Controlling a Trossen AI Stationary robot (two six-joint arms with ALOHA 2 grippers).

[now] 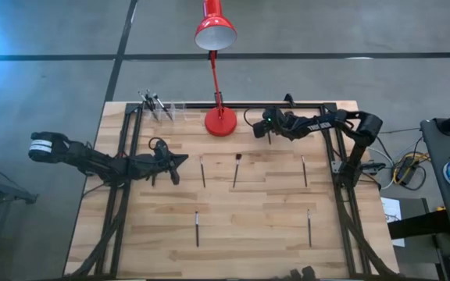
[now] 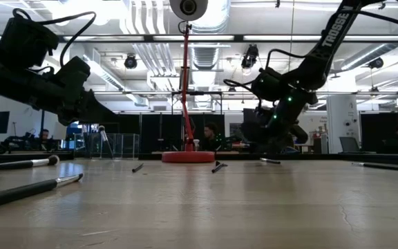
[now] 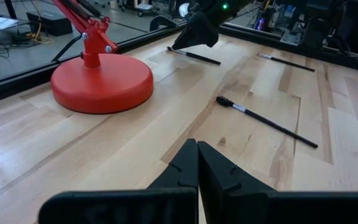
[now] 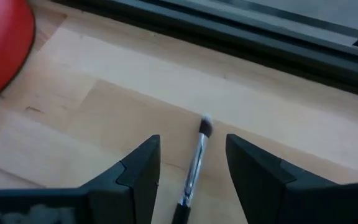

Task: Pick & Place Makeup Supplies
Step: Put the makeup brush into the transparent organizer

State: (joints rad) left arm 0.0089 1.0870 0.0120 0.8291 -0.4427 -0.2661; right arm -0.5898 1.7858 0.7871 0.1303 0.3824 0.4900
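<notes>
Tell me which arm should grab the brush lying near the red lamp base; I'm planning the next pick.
The right. Its hand is open with that brush lying between its fingers, beside the lamp base. The left hand is shut and sits farther off across the table.

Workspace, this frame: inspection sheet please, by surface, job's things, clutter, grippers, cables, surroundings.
Surface: wooden table, black frame.
Job's things: brushes scattered flat; several more upright in a clear holder at the back edge.
Clutter: red lamp.
Grippers: left gripper shut, empty, above the table; right gripper open, astride a small brush near the lamp.
Cables: bundle beyond the right edge.
Surroundings: people at desks behind.
</notes>
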